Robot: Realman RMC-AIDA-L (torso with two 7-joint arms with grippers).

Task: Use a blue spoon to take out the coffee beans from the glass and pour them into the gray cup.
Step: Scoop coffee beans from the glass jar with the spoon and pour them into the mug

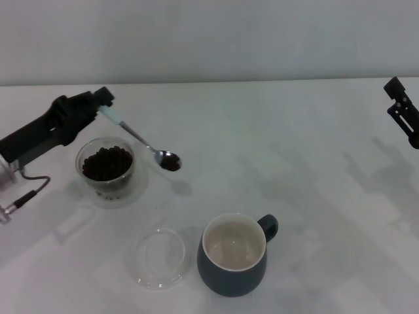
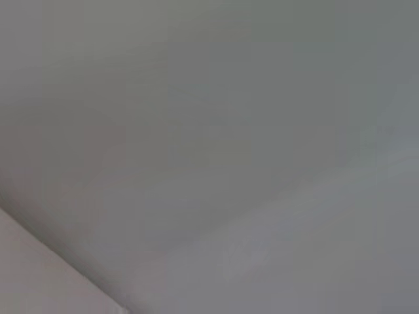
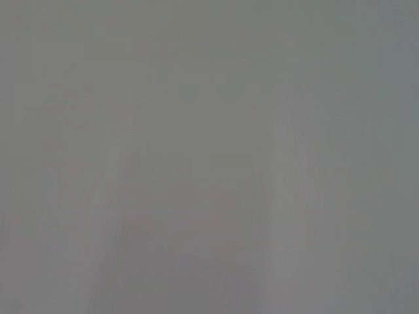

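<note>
Toward the desk's left edge: spoon [image 1: 141, 142], pale-blue handle pinched in the closed left gripper [image 1: 103, 99], stem slanting down toward the desk's middle, bowl raised off the surface and loaded with a few beans [image 1: 169, 161]. Glass [image 1: 107, 170], just beside and below the spoon on the left, standing upright, roughly half full of dark beans. Gray cup [image 1: 233, 255], near the front edge around the middle, upright, cream inside showing, handle turned toward the right rear, well apart from the spoon bowl. Clear dish [image 1: 159, 258], flat on the desk, just left of the cup. Right gripper [image 1: 403, 110], parked at the right edge, fingers open. Both wrist views show only blank grey
</note>
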